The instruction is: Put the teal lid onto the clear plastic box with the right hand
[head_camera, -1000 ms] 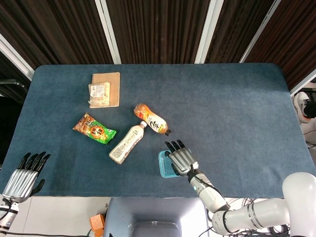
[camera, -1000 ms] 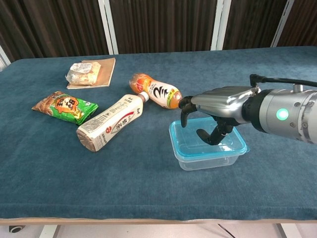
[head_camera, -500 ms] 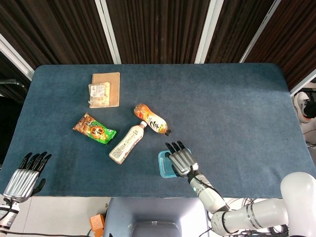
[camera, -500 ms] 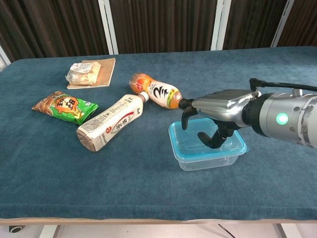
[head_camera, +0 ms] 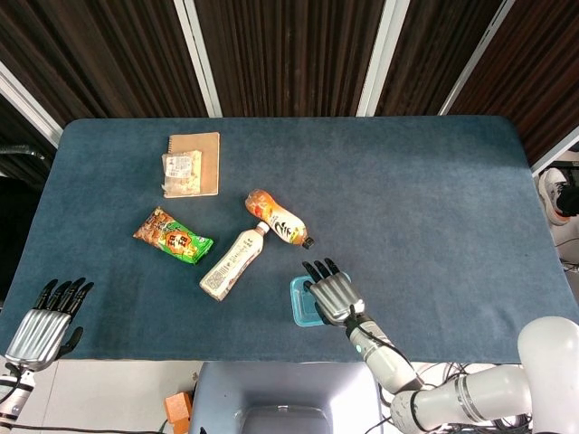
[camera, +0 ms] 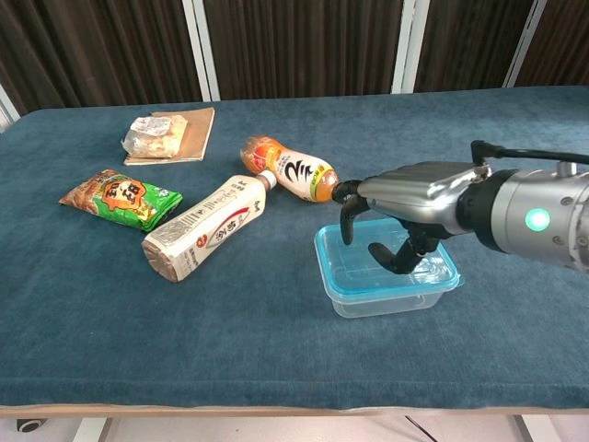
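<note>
Fingers of the left hand (head_camera: pixel 41 327) are seen held straight and slightly apart off the table's (head_camera: pixel 434 190) near left corner, with nothing held. Further right, a green snack packet (camera: pixel 120 198), a notebook (camera: pixel 179 132) with a wrapped snack (camera: pixel 150 134) on it, a white bottle (camera: pixel 207 227) and an orange bottle (camera: pixel 287 168) are laid on the blue cloth. The teal lid (camera: pixel 342 276) is seated on the clear plastic box (camera: pixel 382 299) near the front edge; the right hand (camera: pixel 405 207) is poised over it, fingers curled downward, and contact cannot be told.
</note>
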Robot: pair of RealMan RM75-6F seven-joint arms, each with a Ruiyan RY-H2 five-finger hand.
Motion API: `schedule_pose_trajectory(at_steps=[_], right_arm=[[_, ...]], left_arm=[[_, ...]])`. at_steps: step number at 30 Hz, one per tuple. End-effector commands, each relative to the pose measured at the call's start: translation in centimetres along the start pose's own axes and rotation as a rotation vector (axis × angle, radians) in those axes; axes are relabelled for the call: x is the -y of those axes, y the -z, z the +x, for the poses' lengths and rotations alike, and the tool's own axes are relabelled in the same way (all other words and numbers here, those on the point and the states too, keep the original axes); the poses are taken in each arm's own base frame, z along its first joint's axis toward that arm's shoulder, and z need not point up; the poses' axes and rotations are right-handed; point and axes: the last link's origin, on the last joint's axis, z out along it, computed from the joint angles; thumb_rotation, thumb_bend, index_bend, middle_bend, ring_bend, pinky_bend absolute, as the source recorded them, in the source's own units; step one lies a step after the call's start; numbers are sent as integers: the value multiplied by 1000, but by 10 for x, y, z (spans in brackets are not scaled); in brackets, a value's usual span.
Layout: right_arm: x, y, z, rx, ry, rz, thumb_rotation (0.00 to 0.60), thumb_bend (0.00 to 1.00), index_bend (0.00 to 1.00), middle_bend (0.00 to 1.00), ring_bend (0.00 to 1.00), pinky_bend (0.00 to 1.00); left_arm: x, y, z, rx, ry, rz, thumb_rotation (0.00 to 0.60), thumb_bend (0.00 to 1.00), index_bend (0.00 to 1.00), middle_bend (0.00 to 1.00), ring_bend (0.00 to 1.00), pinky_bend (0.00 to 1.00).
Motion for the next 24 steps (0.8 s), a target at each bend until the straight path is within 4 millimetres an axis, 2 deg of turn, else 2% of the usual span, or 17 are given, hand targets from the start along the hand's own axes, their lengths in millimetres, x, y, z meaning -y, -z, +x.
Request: schedule_pose_trajectory(at_steps=[1, 7, 13, 24], right_arm=[[-6, 17, 2, -32, 19, 22, 600, 582, 341, 0, 0, 0], [-13, 33, -7, -18, 32, 52, 600, 582, 333, 0, 0, 0], [-15, 34, -16, 8, 36, 69, 600, 582, 331, 0, 0, 0], [-9, 40, -16, -4, 32, 116, 600, 582, 331, 0, 0, 0]], left_arm=[[0, 0, 0, 0, 2, 1, 600, 431, 0, 59, 71, 38], [-2, 0, -1, 2, -3, -7, 600, 431, 0, 59, 72, 38], [-5, -1, -1, 3, -8, -12, 600, 430, 0, 59, 71, 38], [-4, -1, 0, 4, -10, -4, 600, 431, 0, 58, 71, 37]])
